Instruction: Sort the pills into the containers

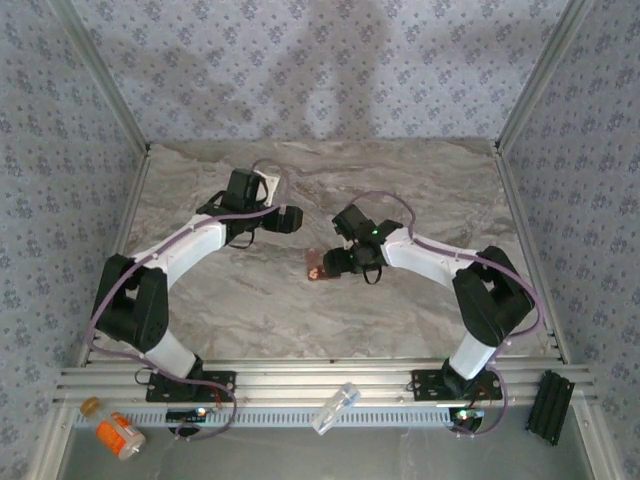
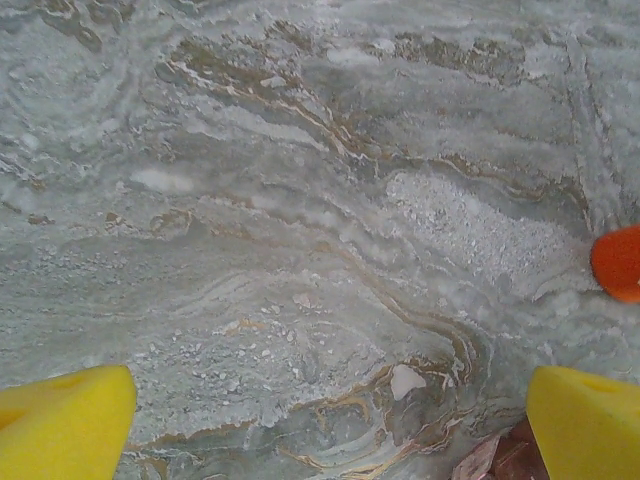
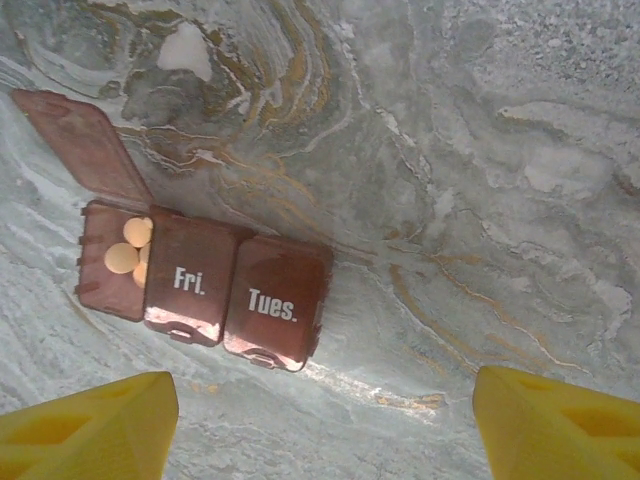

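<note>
Because one end compartment of the pill box [image 3: 235,295] stands open with a few pale round pills [image 3: 122,258] inside, while the Fri. compartment [image 3: 190,290] and the Tues. compartment [image 3: 272,305] beside it are shut, I judge the sorting partly done: one cell is filled and the others are not yet dealt with. The open lid [image 3: 85,145] is folded back toward the upper left of the right wrist frame. The next move probably calls for either pressing that lid down or flipping up a neighbouring one. Either needs a small, careful push, since a light box could slide on the marbled table [image 3: 480,150].

The right gripper [image 3: 320,430] has its yellow fingers spread wide with nothing between them. The box lies in the left half of that frame, above the lower-left finger and apart from it. In the overhead frame the box sits near the centre, just left of this gripper.

The left gripper [image 2: 320,425] is likewise spread and empty over bare table. A corner of the box shows at the bottom right of its frame, just beside the finger there. An orange shape [image 2: 618,262] at the right edge is cut off; I cannot tell what it is. An orange bottle [image 1: 120,433] and a clear tube [image 1: 335,408] lie along the bottom of the overhead frame, well apart from the box.
</note>
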Motion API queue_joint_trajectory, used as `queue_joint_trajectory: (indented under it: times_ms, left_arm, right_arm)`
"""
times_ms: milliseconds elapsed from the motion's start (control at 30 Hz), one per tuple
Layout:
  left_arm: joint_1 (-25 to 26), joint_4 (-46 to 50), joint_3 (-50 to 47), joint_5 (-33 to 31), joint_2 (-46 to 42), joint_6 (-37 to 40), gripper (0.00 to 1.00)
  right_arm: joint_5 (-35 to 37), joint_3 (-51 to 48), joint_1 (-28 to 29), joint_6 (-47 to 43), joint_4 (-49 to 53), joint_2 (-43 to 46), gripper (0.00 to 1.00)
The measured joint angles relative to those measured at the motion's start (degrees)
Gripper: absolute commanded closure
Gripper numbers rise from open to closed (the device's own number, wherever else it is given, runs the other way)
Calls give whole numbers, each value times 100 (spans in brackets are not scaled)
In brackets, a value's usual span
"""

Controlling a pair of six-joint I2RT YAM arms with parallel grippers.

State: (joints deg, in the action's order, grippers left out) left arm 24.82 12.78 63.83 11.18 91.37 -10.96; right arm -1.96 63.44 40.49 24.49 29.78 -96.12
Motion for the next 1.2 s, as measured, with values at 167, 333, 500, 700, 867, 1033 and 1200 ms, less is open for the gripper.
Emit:
queue_joint_trajectory:
  times_ms: [167, 333, 500, 700, 867, 1033, 1200]
  left_arm:
    - [101, 153, 31, -4, 212, 68, 1]
    - [197, 337, 55, -13, 348, 151, 3]
    - [232, 428, 114, -26, 369, 227, 19]
    - [232, 533, 273, -33, 522, 275, 63]
    - [293, 621, 372, -46, 704, 304, 96]
    - [350, 702, 448, -46, 754, 345, 100]
    - [398, 723, 542, -46, 850, 345, 100]
  right_arm:
    - [22, 0, -2, 39, -85, -179, 22]
    - [39, -2, -46, 70, -133, -291, 22]
    - [74, -37, -125, 105, -203, -289, 23]
    - [92, -105, -188, 127, -260, -291, 23]
    - [92, -146, -227, 129, -372, -295, 23]
    - [90, -166, -256, 129, -439, -378, 23]
    - [63, -166, -264, 129, -487, -455, 24]
